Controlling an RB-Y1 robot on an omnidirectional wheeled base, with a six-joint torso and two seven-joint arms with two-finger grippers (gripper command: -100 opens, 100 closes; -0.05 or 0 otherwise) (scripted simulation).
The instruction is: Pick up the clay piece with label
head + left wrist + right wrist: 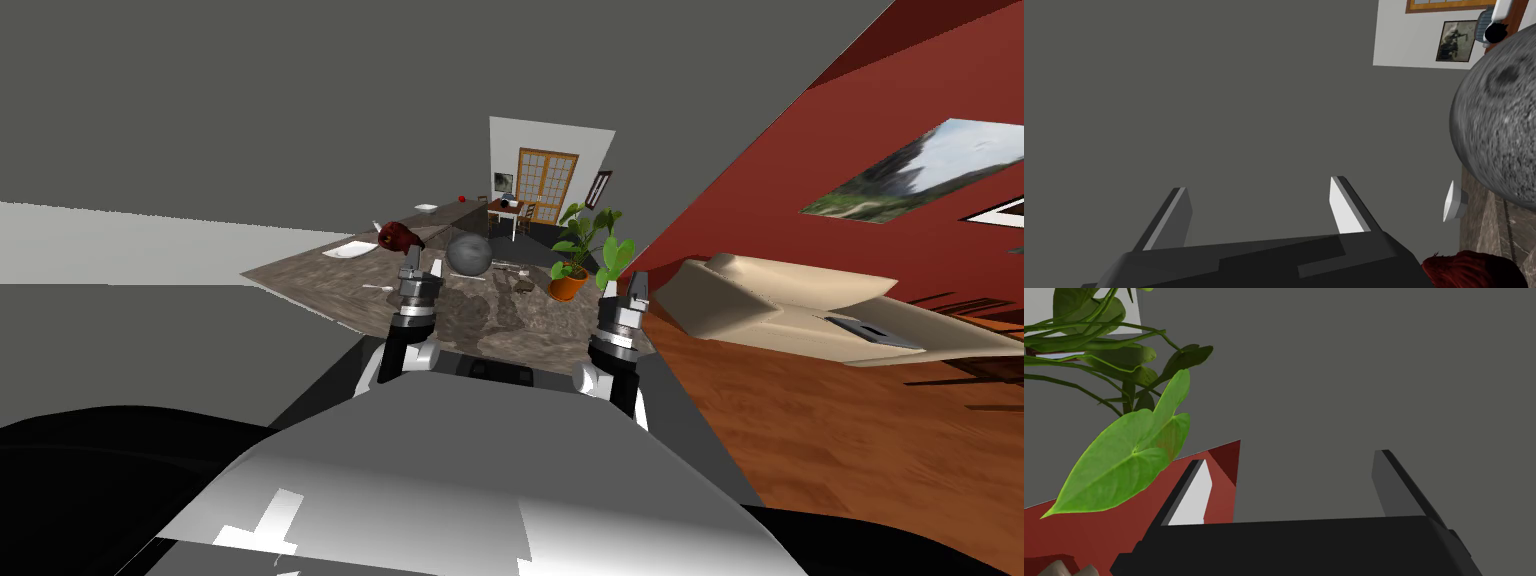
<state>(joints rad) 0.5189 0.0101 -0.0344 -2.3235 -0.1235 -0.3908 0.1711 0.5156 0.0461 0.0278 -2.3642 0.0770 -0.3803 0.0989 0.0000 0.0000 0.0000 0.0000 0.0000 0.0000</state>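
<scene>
1. Grippers come nearest: the left gripper (422, 265) is held up over the near part of a mottled stone counter (500, 315); its two blades are spread wide and hold nothing
2. The right gripper (625, 285) is up at the counter's right end, blades likewise parted and empty; a broad green leaf (1124, 463) hangs just beside one of them
3. The clay piece seems to be the small brown one on the counter between the grey ball and the potted plant, apart from the blades; I cannot make out a label on it
4. A large grey ball (468, 254) rests on the counter just right of a dark red bird
5. A potted plant (568, 283) in an orange pot stands right of the ball, near the right gripper
6. A white dish (350, 249) lies on the counter's left part, near the bird
7. Farthest off, a small table (508, 208) stands before a wood-framed door (546, 180); a cream sofa (780, 300) sits along the red wall (800, 170) at right
</scene>
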